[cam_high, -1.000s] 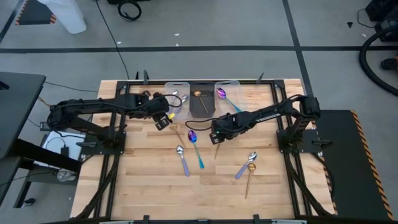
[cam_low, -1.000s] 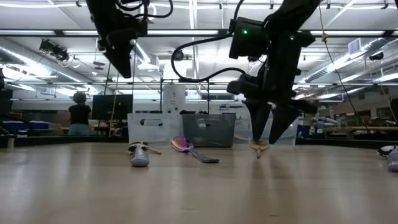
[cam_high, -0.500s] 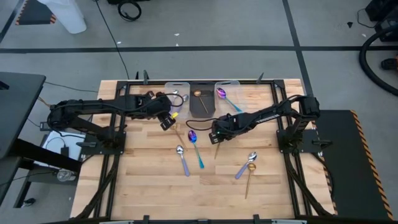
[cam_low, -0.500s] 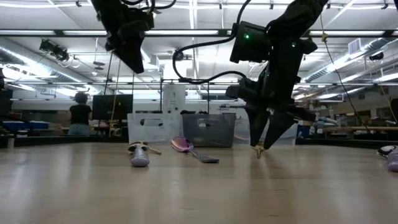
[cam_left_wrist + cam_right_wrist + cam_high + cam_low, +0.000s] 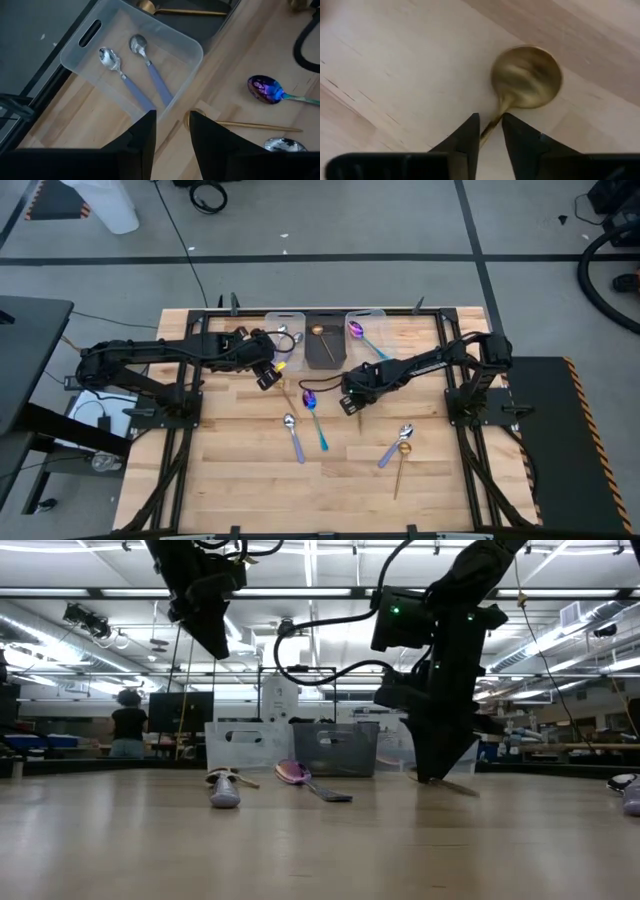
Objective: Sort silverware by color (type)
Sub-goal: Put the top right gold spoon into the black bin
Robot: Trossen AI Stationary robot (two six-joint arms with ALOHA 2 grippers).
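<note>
Bright even overhead lighting; blurred gold spoon (image 5: 526, 77) close-up.

Two silver-bowled spoons with lavender handles (image 5: 134, 75) are laid side by side in the clear bin at the far left. A gold spoon (image 5: 319, 333) is seen in the dark bin beside it, and a purple-bowled, teal-handled spoon (image 5: 362, 336) in the clear bin to the right. On the table are scattered a purple-bowled spoon (image 5: 315, 413), a lavender-handled one (image 5: 294, 437), another lavender-handled one (image 5: 395, 444) and a gold one (image 5: 401, 462) at near right. A gold spoon (image 5: 522, 85) is about to be pinched by its handle.
</note>
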